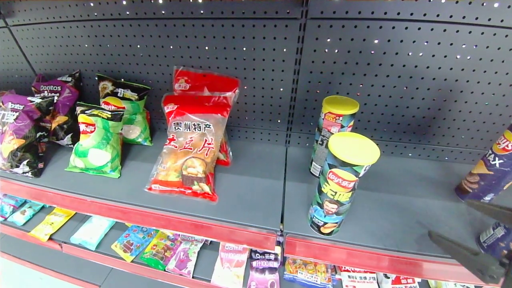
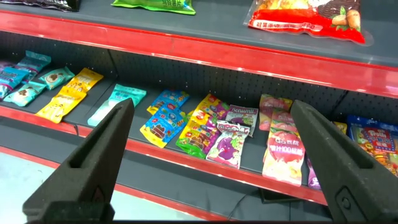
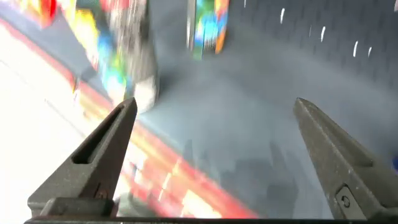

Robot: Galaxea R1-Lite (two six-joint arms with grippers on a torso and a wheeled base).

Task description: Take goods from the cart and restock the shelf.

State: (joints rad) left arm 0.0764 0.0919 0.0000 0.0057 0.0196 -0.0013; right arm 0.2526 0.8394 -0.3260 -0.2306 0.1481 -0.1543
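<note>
My right gripper (image 1: 449,218) stands open over the right end of the upper shelf (image 1: 248,188), nothing between its fingers. Close by it a purple chip can (image 1: 486,170) stands upright, and a blue can (image 1: 494,240) sits just behind the fingers. In the right wrist view the open gripper (image 3: 214,102) faces the grey shelf board (image 3: 249,143), with blurred cans (image 3: 205,25) beyond. My left gripper (image 2: 212,106) is open and empty, lower down, in front of the candy shelf (image 2: 186,162).
Two yellow-lidded chip cans (image 1: 344,184) stand one behind the other mid-shelf. Red potato-chip bags (image 1: 190,152), green bags (image 1: 98,140) and purple bags (image 1: 24,132) fill the left part. Bare board lies between the cans and the purple can. Candy packets (image 2: 217,130) line the lower shelf.
</note>
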